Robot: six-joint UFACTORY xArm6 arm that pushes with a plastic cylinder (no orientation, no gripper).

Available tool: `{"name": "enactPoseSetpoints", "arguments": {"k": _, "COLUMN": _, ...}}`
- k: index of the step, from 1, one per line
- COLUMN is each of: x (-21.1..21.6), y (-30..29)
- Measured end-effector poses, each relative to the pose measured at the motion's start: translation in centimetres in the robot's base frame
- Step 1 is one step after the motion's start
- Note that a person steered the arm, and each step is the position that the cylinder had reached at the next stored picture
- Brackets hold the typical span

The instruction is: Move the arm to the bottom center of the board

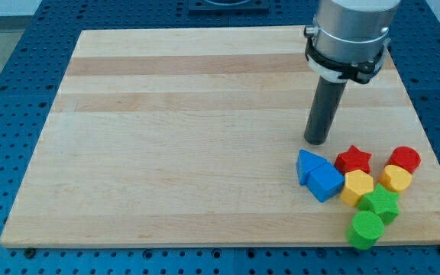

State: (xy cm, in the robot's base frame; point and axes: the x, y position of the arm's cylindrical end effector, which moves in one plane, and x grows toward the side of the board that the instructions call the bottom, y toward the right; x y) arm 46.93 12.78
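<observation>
My tip rests on the wooden board in the right half, just above a cluster of blocks at the view's lower right. Nearest below it are a blue triangle and a blue cube-like block. A red star lies to the tip's lower right. Further right are a red round block and a yellow one. A yellow hexagon, a green star and a green cylinder lie lower. The tip touches none of them.
The arm's grey wrist hangs over the board's upper right. The board lies on a blue perforated table that surrounds it on all sides.
</observation>
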Motion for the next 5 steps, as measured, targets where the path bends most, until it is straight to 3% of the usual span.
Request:
{"name": "enactPoseSetpoints", "arguments": {"k": 2, "x": 0.1, "y": -1.8}}
{"name": "enactPoseSetpoints", "arguments": {"k": 4, "x": 0.7, "y": -12.3}}
{"name": "enactPoseSetpoints", "arguments": {"k": 5, "x": 8.7, "y": -13.0}}
